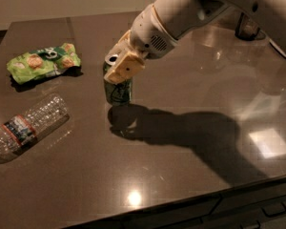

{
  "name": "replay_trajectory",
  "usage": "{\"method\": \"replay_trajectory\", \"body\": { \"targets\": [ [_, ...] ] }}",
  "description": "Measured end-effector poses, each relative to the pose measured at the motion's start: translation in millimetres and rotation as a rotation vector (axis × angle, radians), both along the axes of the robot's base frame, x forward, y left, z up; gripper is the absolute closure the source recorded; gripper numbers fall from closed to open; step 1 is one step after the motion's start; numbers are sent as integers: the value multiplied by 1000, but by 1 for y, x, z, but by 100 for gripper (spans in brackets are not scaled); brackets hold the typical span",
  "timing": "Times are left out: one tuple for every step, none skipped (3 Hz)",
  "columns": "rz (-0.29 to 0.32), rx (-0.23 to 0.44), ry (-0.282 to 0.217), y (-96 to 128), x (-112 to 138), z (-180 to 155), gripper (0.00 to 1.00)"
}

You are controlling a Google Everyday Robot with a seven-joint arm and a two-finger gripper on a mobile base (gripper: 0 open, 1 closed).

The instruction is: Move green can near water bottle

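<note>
near the middle of the dark polished tabletop (181,175), the gripper (118,65) is clamped on the upper part of the green can (118,92). one tan finger pad (126,67) lies across the front of the can just under its silver top. the can hangs upright below the fingers, and its shadow (126,120) falls on the table right beneath it. whether the base touches the surface or is a little raised cannot be told. the white arm (181,13) reaches in from the upper right.

the water bottle (31,123) lies on its side at the left edge of the table, well apart from the can, with bare tabletop between them. the light green snack bag (43,61) lies farther back on the left, also apart from the can.

as a judgement of progress, the grasp looks done, so the first part of the task is secured, but the main part is left. the can has to travel leftward and toward the near edge to end up just beside the bottle, then be set down upright and let go. the bottle, lying on its round side, could roll if nudged, so the can wants setting down close without touching it.
</note>
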State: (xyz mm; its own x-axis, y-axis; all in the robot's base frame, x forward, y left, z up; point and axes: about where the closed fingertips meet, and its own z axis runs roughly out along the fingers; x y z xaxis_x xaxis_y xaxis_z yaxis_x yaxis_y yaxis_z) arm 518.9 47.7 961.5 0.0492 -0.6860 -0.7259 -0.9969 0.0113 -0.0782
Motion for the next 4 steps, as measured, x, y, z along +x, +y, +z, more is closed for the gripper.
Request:
{"method": "replay_trajectory", "body": {
  "targets": [
    [37, 17, -29, 14, -13, 7, 100],
    [91, 25, -51, 33, -26, 9, 100],
    [138, 26, -50, 51, -36, 1, 100],
    [174, 20, -44, 69, -39, -15, 98]
  ]
}}
